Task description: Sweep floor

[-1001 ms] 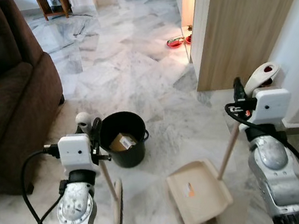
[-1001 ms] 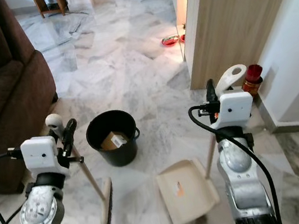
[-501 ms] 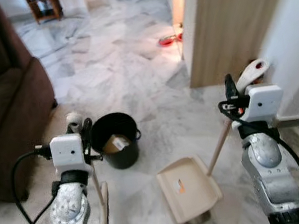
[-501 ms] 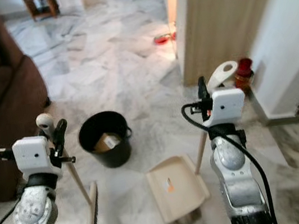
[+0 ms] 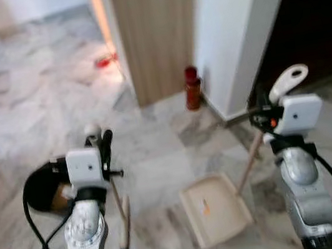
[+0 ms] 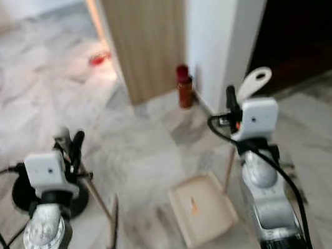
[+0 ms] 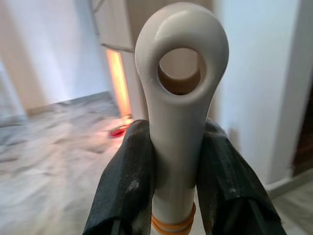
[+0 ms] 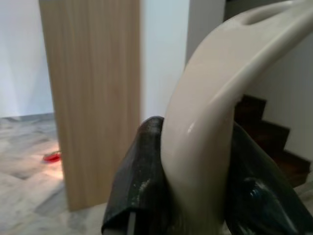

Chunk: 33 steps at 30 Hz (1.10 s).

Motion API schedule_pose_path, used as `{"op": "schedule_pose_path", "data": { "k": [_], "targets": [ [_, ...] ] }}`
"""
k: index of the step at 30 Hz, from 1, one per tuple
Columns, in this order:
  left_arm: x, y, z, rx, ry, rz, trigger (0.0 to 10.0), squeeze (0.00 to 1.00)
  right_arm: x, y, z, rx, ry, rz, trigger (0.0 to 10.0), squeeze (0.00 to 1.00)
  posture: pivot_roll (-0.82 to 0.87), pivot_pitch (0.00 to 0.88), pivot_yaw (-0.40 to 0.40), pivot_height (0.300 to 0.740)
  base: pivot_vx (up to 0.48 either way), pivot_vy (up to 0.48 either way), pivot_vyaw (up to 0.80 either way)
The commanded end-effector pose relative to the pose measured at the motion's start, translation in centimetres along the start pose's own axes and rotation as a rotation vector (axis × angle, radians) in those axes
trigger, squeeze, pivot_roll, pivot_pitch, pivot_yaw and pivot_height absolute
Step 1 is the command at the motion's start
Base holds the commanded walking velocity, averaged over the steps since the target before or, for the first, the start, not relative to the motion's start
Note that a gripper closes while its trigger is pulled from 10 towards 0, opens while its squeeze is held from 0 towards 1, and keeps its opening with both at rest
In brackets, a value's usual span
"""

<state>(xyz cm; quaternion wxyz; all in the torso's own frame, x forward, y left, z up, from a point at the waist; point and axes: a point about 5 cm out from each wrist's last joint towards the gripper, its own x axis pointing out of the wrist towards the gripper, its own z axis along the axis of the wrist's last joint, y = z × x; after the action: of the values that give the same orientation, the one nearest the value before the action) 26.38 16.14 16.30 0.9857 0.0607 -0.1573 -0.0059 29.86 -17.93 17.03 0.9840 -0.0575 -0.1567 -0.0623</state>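
Note:
My left gripper (image 5: 103,148) is shut on the pale broom handle (image 7: 180,112), both black fingers (image 7: 128,186) pressed to its sides just under the ring end. The broom (image 5: 123,218) slants down to its brush on the marble floor. My right gripper (image 5: 262,106) is shut on the curved cream top of the dustpan handle (image 8: 210,112). The beige dustpan (image 5: 218,212) is held just off the floor between my arms, with a small orange scrap (image 5: 205,207) lying in it.
A black bucket (image 5: 40,191) holding cardboard sits to the left, partly behind my left arm. Ahead stand a wooden panel (image 5: 152,32), a red bottle (image 5: 193,87) at a white wall corner (image 5: 232,25), and dark stairs (image 5: 316,12) to the right. Open marble floor lies ahead left.
The whole view has swung to the right: the sofa has left the picture, and the wall corner, bottle and stairs have come in. Both grippers keep their holds.

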Motion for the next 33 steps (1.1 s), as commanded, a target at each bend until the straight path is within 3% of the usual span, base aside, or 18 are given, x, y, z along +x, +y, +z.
{"op": "schedule_pose_path", "data": {
  "k": [1, 33],
  "targets": [
    [0.1, 0.59, 0.58, 0.007, -0.038, 0.015, 10.0, 0.0, 0.11, 0.22, 0.94, 0.006, -0.047, 0.007, 10.0, 0.0, -0.03, 0.08, 0.012, 0.74, 0.0, 0.0, -0.8],
    [0.28, 1.16, 0.57, -0.014, -0.042, 0.053, 10.0, 0.0, 0.42, 0.34, 1.12, 0.011, -0.049, 0.013, 10.0, 0.0, -0.03, 0.108, 0.005, 0.74, 0.0, -0.053, -0.8]
  ]
}}
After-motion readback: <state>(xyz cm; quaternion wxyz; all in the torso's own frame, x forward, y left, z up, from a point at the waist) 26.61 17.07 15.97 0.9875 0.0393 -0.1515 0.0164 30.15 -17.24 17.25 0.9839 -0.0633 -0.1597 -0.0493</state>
